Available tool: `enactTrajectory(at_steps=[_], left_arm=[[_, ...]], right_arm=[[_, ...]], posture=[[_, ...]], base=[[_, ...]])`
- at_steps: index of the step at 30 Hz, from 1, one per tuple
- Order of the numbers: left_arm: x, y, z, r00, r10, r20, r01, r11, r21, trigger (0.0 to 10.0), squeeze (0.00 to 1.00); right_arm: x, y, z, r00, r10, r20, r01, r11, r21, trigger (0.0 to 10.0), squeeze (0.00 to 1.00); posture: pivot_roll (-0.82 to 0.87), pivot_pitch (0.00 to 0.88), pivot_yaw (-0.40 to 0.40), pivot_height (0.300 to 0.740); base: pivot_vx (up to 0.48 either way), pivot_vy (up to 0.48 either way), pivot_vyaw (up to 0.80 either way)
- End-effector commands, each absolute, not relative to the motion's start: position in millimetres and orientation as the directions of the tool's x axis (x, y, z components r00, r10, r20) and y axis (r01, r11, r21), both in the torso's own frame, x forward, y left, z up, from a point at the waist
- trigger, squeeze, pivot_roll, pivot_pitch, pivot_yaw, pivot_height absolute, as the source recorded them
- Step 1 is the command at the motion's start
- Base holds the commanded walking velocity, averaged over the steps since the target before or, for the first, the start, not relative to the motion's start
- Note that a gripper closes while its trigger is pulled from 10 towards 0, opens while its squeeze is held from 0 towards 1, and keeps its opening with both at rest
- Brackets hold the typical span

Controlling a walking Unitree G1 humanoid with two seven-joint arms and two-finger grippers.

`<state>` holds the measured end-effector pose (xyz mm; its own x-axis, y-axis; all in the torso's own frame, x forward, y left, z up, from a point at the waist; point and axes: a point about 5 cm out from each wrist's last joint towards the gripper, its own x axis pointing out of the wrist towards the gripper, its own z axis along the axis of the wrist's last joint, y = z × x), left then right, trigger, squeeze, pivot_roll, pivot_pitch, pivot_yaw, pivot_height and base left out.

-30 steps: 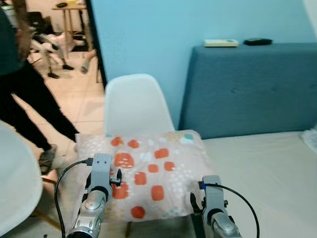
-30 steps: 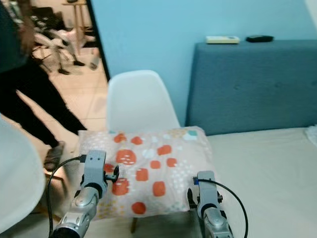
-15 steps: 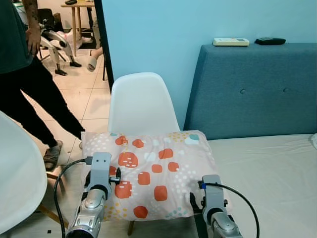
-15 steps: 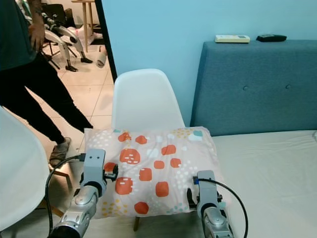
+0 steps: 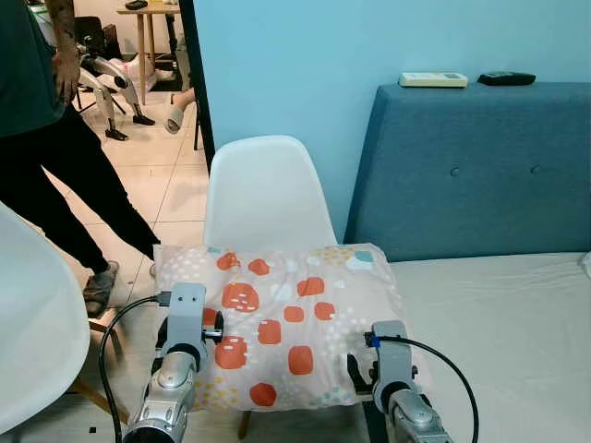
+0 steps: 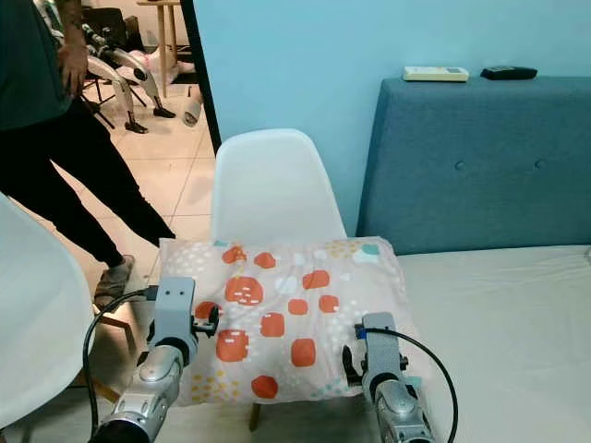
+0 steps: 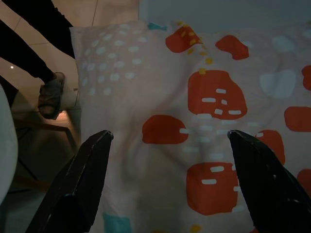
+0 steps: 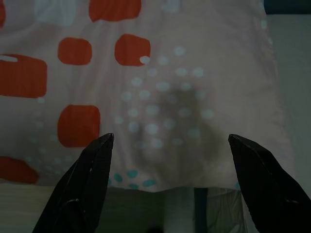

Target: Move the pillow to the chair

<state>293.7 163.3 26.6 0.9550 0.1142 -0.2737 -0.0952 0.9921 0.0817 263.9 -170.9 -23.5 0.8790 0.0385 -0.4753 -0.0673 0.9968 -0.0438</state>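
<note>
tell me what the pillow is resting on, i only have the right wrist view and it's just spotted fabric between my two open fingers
Observer: The pink pillow with orange patches lies flat on the seat of the white plastic chair, against its backrest.
Operator: is the other tool on it too
Observer: The left tool is open over the pillow's left part, not gripping it.
Operator: anything beside the chair
Observer: The cream mattress and blue padded headboard are on its right.
Operator: anyone near
Observer: A person in dark trousers stands on the tiled floor, left of the chair.
</note>
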Motion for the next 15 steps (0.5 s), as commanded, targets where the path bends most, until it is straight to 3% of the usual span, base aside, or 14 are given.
enactTrajectory(at_steps=[1, 15], left_arm=[[292.9, 164.0, 26.4, 0.956, 0.125, -0.266, -0.107, 0.991, 0.081, 10.0, 0.0], [297.6, 164.0, 31.6, 0.96, 0.136, -0.245, -0.12, 0.99, 0.08, 10.0, 0.0]], right_arm=[[270.6, -166.4, -17.0, 0.897, 0.05, -0.44, -0.069, 0.997, -0.027, 10.0, 0.0], [280.7, -166.0, -6.4, 0.92, 0.055, -0.389, -0.063, 0.998, -0.007, 10.0, 0.0]], posture=[[0.05, 0.023, -0.016, 0.74], [0.05, 0.02, -0.019, 0.681]], base=[[0.0, 0.0, 0.0], [0.0, 0.0, 0.0]])
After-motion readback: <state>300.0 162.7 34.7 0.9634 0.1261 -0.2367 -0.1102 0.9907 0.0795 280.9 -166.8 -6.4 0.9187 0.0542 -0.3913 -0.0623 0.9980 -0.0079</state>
